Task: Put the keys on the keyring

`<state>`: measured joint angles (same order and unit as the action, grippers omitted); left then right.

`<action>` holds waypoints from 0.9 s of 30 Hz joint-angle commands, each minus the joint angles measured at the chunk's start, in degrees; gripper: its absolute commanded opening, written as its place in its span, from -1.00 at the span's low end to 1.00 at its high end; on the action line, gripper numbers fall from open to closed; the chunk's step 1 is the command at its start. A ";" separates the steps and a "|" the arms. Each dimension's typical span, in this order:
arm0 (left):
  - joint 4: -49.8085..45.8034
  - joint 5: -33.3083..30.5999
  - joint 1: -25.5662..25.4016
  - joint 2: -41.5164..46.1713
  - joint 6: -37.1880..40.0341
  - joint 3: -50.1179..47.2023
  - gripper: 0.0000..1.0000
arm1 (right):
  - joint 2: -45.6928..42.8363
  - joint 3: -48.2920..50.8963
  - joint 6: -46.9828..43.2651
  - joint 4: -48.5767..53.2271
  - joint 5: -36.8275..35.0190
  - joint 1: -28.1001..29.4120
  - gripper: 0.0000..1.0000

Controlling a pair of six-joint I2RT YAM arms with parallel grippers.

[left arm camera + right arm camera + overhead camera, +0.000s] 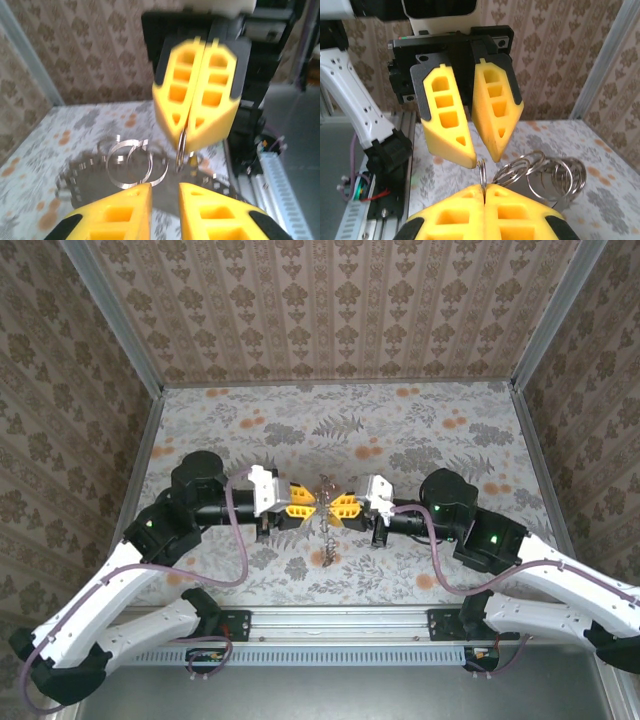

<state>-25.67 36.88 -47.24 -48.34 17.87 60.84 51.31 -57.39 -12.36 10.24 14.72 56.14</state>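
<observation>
Top: left end effector (312, 507) and right end effector (337, 506) meet tip to tip mid table (480, 440). Left wrist: left one released, silvery keys (131, 162) low, just past its pads. Right wrist: right one clenched on thin keyring (482, 172), upright, keys beside it

— What's underneath everything?
— A table (420, 430) covered in a pale floral print, with grey leaves and orange blooms scattered over it.
— And around it?
— Walls (330, 310) on three sides, papered in beige-brown damask stripes. Grey metal posts (112, 315) run up the two far corners.
— Anything at the near edge?
— An aluminium rail (340, 625) lies across it from side to side, with a plain grey surface (340, 695) just in front of it.
</observation>
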 commanded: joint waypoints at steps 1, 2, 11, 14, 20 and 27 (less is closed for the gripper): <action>-8.87 -9.91 -2.70 -1.42 5.67 1.70 -0.53 | 1.40 -4.71 -2.44 8.60 -2.61 -0.05 -1.00; -8.52 -10.22 -3.22 -1.71 5.90 1.72 -0.51 | 2.10 -5.60 -2.73 9.93 -2.44 -0.07 -1.00; -8.54 -11.59 -5.29 -1.99 7.21 3.48 -0.45 | 9.48 -13.00 -6.26 19.04 -4.51 0.43 -1.00; -8.29 -12.01 -5.48 -1.25 7.18 3.42 -0.45 | 9.47 -12.75 -6.58 18.39 -4.55 0.46 -1.00; -8.08 -11.88 -5.65 -1.88 7.70 3.97 -0.45 | 9.01 -12.34 -6.37 17.81 -2.62 0.51 -1.00; -7.28 -10.93 -6.14 -4.04 8.14 4.49 -0.47 | 9.43 -12.19 -6.07 17.04 -2.38 0.57 -1.00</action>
<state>-33.36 25.50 -52.82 -51.77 24.32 63.33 61.23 -67.79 -18.09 28.95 11.79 56.29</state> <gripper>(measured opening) 0.269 0.062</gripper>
